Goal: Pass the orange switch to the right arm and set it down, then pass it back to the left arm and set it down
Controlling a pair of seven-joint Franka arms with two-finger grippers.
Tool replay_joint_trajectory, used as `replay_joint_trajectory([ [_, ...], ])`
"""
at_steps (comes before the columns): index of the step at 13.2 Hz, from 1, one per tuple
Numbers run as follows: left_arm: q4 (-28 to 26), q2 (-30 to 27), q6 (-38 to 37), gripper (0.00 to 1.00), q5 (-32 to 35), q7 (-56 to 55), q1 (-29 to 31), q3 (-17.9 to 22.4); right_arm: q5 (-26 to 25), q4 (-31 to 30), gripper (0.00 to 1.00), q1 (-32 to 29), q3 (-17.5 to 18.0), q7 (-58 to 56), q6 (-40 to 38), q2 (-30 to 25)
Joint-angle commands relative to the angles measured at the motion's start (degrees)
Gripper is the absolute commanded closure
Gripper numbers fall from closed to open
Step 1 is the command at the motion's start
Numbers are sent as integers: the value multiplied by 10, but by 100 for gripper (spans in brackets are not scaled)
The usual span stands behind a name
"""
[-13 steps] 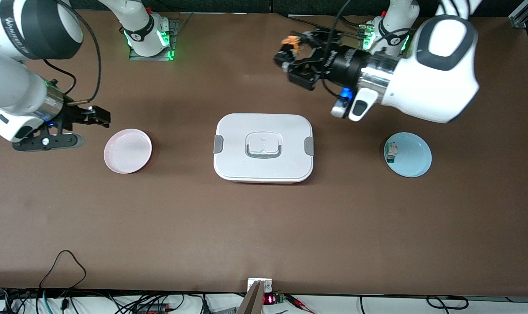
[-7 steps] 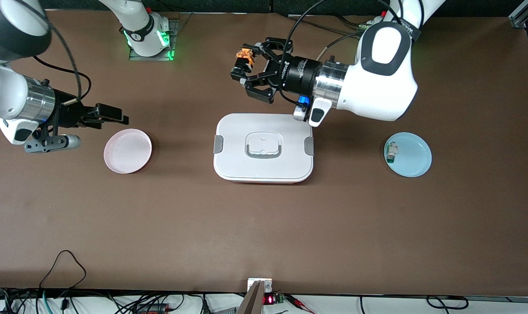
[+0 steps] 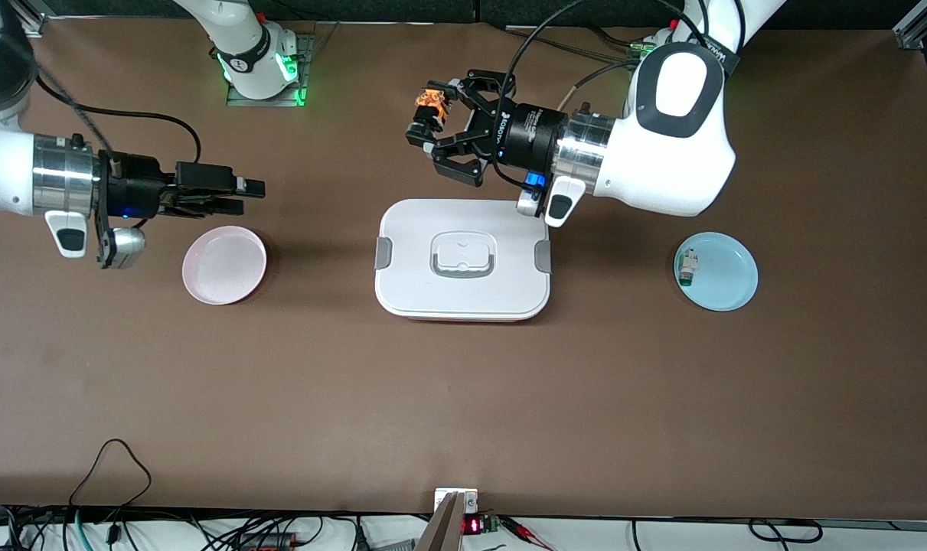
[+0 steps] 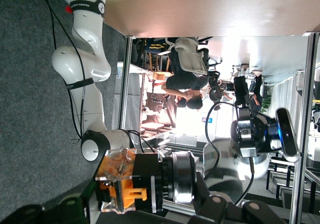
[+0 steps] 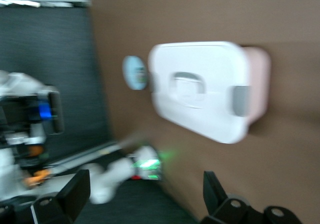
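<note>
Orange switch in my left grip

My left end effector [image 3: 432, 126] pinches the orange switch [image 3: 430, 102] above the desk [image 3: 463, 398], beside the box [image 3: 463, 260]; my right end effector [image 3: 237, 195] spreads near the pink plate [image 3: 224, 265].

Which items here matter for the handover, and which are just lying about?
Job: orange switch held in left gripper; open right gripper; box.
Lying about: pink plate; blue plate holding a small white switch.

Left end effector [image 3: 432, 126] horizontal, fingers clamped; right end effector [image 3: 237, 195] tilted, fingers spread wide.
</note>
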Motion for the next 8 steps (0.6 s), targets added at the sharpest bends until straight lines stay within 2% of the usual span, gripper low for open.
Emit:
replay_joint_trajectory([
  [1, 15, 5, 0, 96, -16, -14, 5, 2, 80, -49, 0, -3, 4, -59, 21, -5],
  [3, 17, 6, -1, 96, -17, -16, 7, 2, 94, -53, 0, 11, 5, -79, 40, -6],
  [8, 17, 6, -4, 96, -13, -16, 9, 2, 213, -54, 0, 53, 6, -122, 50, -16],
])
